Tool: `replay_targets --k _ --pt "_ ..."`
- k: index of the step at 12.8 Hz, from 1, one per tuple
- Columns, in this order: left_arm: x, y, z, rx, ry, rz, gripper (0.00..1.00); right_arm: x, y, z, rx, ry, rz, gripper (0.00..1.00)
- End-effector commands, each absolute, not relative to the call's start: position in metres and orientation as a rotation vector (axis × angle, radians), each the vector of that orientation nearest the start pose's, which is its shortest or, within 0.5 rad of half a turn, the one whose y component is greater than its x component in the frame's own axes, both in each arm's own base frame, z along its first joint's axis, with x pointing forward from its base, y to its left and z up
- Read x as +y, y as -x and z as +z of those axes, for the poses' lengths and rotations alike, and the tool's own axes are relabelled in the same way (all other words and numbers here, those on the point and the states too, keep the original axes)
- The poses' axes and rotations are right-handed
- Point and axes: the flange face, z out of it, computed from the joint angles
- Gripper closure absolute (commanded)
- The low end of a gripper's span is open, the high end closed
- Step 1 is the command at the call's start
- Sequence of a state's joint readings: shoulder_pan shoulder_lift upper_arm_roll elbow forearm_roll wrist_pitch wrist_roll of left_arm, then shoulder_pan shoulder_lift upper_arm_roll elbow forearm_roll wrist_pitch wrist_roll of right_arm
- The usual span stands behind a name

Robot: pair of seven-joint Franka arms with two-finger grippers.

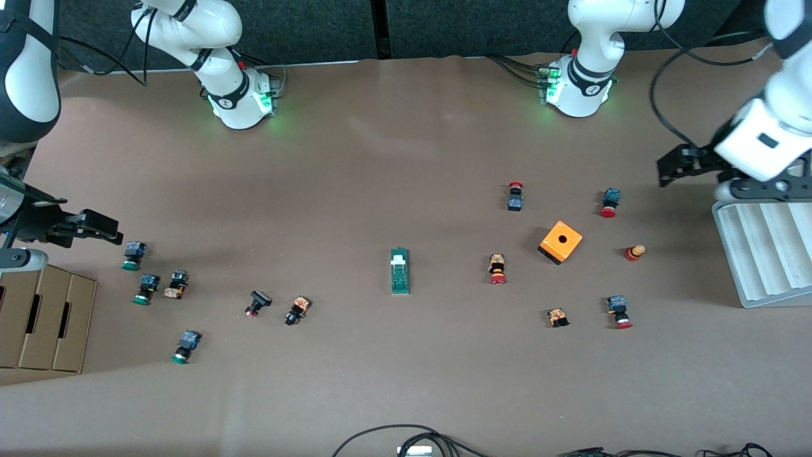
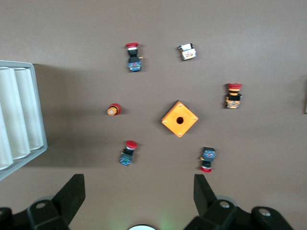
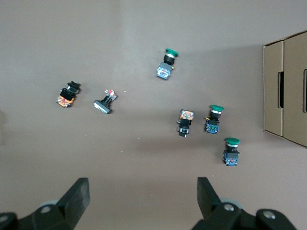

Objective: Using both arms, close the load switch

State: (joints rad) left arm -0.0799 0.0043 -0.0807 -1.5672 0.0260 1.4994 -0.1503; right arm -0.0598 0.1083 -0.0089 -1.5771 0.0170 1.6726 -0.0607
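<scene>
Both arms run off the front view's edges, so you only get chunks of them, and the cardboard box and white tray are each chopped by an edge too. In the wrist views the left gripper and right gripper only show their fingers poking in from the edge, bodies cut off. The load switch is too small to tell where its white slider sits, and the cables at the table's near edge are clipped.

Both arms: glossy white shells, black joint bands, green-lit bases, black cables trailing. Grippers black, two-fingered: left gripper, right gripper.
</scene>
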Motion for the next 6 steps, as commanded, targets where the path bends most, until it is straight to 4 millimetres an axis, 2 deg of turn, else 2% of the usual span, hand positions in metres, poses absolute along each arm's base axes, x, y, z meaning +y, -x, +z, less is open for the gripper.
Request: replay_targets --k 1,2,4,6 --pt "-0.125 -0.536 0.626 -0.059 3.103 0.079 0.00 -0.041 -0.595 0.561 0.004 3.157 0.023 0.00" --pt "-0.142 -0.533 0.626 -0.063 3.110 0.071 0.00 -0.039 -0.596 0.559 -0.001 3.160 0.026 0.00" --pt "-0.179 -0.526 0.622 -0.096 3.130 0.068 0.00 -0.035 -0.603 0.542 -0.013 3.145 0.070 0.00" --pt "-0.220 -0.517 0.616 -0.103 3.134 0.049 0.00 -0.034 -0.604 0.538 -0.028 3.153 0.081 0.00"
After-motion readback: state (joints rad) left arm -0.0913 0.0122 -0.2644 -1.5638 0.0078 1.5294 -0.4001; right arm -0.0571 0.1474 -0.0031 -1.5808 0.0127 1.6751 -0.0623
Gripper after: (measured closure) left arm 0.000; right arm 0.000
